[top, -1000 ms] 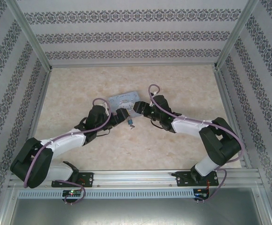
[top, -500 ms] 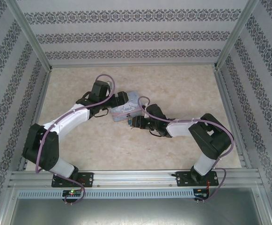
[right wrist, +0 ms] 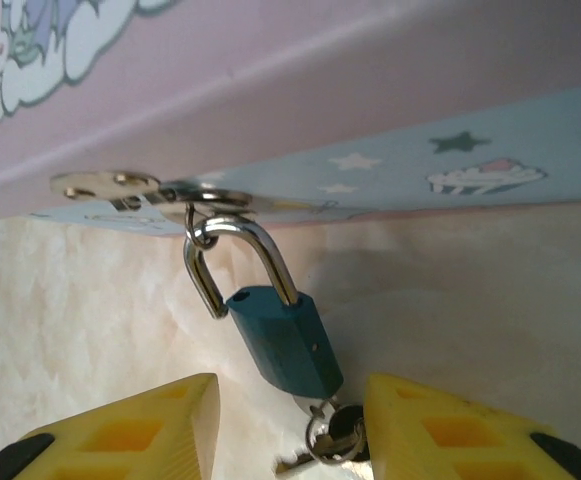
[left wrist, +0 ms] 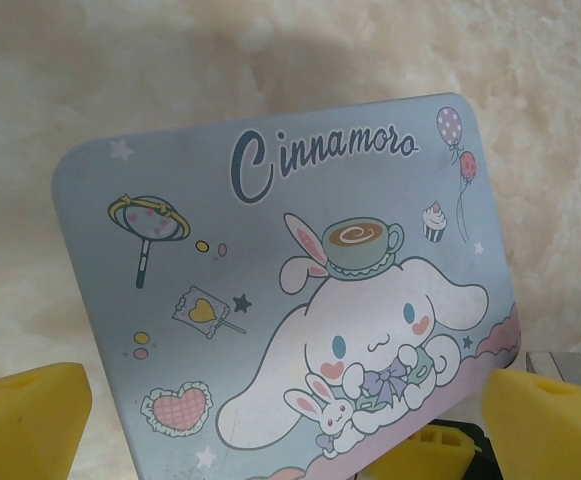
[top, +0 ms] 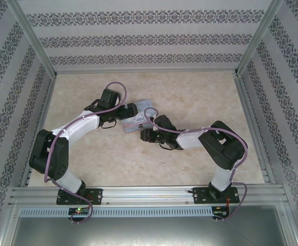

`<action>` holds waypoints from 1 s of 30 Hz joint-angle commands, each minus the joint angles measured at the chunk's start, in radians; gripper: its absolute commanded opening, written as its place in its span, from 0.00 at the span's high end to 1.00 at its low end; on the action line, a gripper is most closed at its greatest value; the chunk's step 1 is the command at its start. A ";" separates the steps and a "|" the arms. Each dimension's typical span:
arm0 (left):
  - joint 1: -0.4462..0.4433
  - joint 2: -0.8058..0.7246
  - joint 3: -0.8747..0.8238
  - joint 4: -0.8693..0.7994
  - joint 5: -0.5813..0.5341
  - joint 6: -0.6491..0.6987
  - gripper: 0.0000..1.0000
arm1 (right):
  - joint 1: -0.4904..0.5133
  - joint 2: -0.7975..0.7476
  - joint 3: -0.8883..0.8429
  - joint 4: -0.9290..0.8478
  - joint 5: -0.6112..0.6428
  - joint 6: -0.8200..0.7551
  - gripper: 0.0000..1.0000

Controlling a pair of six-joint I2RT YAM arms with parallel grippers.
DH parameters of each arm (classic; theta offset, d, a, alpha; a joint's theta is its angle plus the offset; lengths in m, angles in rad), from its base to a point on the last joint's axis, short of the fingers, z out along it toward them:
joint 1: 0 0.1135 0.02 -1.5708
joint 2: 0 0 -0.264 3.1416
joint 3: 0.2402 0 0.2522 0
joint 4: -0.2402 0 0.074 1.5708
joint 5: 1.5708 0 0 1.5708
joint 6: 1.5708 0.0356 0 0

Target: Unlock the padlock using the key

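The teal padlock (right wrist: pixel 285 340) hangs by its silver shackle (right wrist: pixel 270 250) from the hasp (right wrist: pixel 105 185) of the pale-blue cartoon tin (right wrist: pixel 420 160). The shackle's left leg stands out of its hole in the body. The key (right wrist: pixel 335 432), on a small ring, sticks out of the padlock's bottom. My right gripper (right wrist: pixel 290 385) is open around them: the key lies against the right finger (right wrist: pixel 450 430), while the left finger (right wrist: pixel 120 435) stands apart. My left gripper (left wrist: pixel 290 430) is open, with a yellow finger (left wrist: pixel 25 420) on either side of the tin's lid (left wrist: pixel 270 300).
From above, the tin (top: pixel 138 119) lies mid-table with the left gripper (top: pixel 132 110) at its far left and the right gripper (top: pixel 147 134) at its near edge. Patterned walls and metal rails (top: pixel 138 192) enclose the marbled table (top: pixel 200 92).
The left arm has swung from the tin's near left side round to its far left side. The right arm has moved from the tin's right side to its near edge, and its jaws have narrowed.
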 commanded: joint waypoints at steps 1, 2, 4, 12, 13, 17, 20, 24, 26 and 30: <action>0.019 0.010 0.008 -0.016 0.011 0.034 0.00 | 0.008 0.031 0.031 0.025 0.032 -0.012 0.57; 0.018 0.011 0.007 -0.013 0.014 0.034 0.00 | 0.007 0.035 0.033 0.026 0.032 -0.010 0.57; 0.021 0.016 0.004 -0.009 0.021 0.033 0.00 | 0.007 0.045 0.041 0.027 0.032 -0.006 0.59; 0.032 0.022 0.001 0.011 0.038 0.033 0.00 | 0.014 0.053 0.042 0.030 0.038 0.008 0.80; 0.032 0.020 0.001 0.008 0.038 0.036 0.00 | 0.015 0.052 0.040 0.031 0.041 0.011 0.85; 0.032 0.013 0.005 -0.013 0.022 0.044 0.00 | 0.010 0.038 0.023 0.030 0.051 0.023 1.00; 0.029 0.010 0.012 -0.048 -0.002 0.055 0.00 | -0.004 0.013 -0.005 0.029 0.053 0.041 1.00; -0.018 0.016 0.034 -0.121 -0.087 0.098 0.00 | -0.020 -0.014 -0.033 0.031 0.050 0.063 1.00; -0.047 0.026 0.044 -0.159 -0.145 0.115 0.00 | -0.021 -0.019 -0.034 0.025 0.047 0.070 1.00; -0.087 0.053 0.048 -0.200 -0.247 0.130 0.00 | -0.024 -0.021 -0.042 0.025 0.050 0.110 1.00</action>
